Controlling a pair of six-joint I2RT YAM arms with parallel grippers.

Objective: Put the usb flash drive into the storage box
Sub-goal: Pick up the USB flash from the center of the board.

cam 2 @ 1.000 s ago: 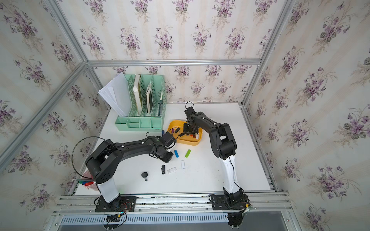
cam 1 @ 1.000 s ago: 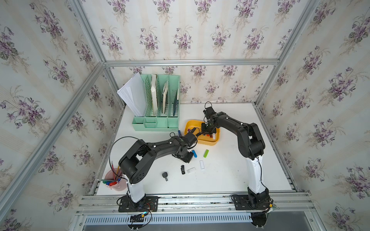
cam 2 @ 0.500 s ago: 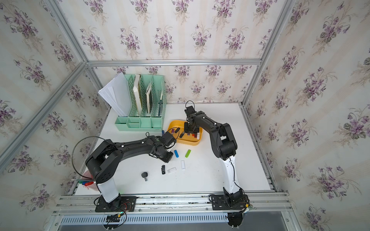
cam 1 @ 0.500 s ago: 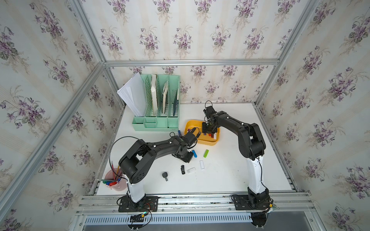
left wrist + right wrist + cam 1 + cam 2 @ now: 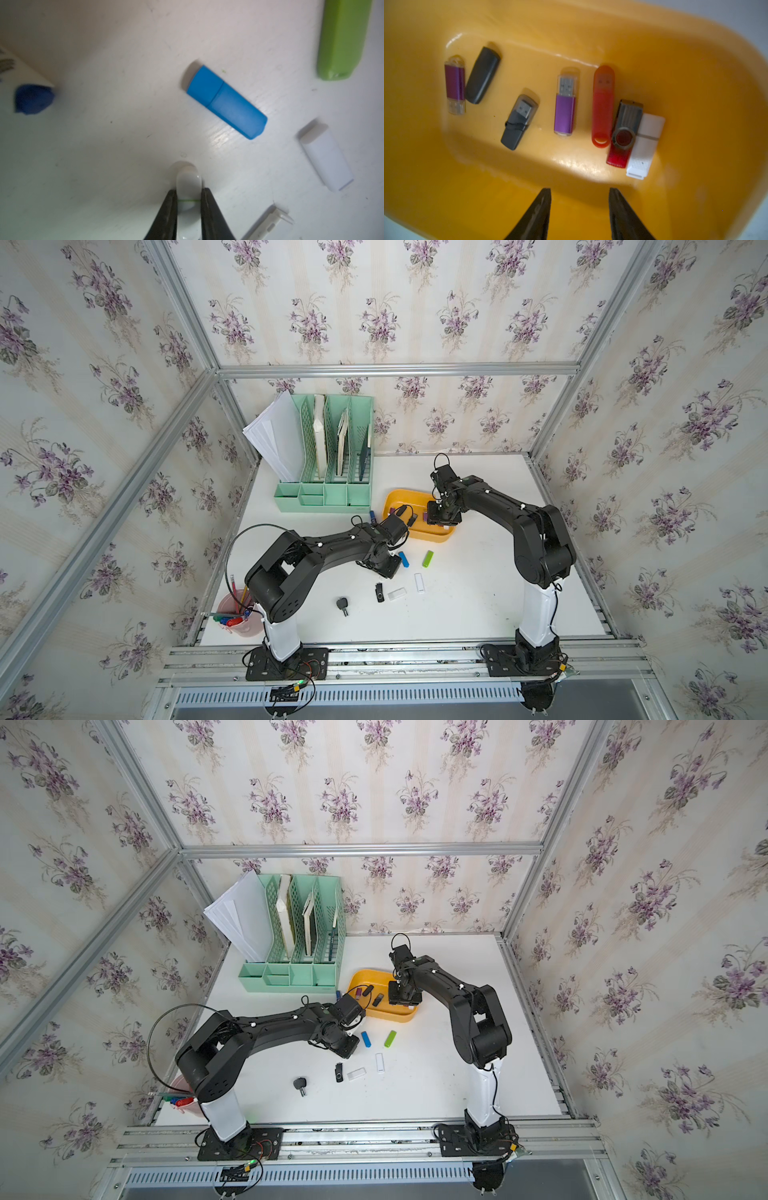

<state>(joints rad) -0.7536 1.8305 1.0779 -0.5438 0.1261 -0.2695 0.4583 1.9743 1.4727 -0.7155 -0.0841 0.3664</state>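
The storage box (image 5: 398,497) is a yellow-orange tub at mid-table, seen in both top views (image 5: 360,975). Its floor holds several usb flash drives, among them a purple one (image 5: 564,112), a red one (image 5: 602,108) and a white one (image 5: 644,145). My right gripper (image 5: 579,189) hangs open and empty just above the box's inside (image 5: 442,519). My left gripper (image 5: 188,190) is shut on a white rounded usb flash drive (image 5: 188,180), low over the table in front of the box (image 5: 384,568). A blue drive (image 5: 226,101) lies just beyond it.
Loose on the table lie a green drive (image 5: 428,558), a white drive (image 5: 419,583), a clear-white drive (image 5: 397,594), a black drive (image 5: 379,592) and a small black key-like piece (image 5: 343,605). A mint file organizer (image 5: 328,493) stands at back left, a pink pencil cup (image 5: 241,616) at front left.
My right gripper's jaws have opened over the box. The left arm has stayed almost still, shut on the white drive.
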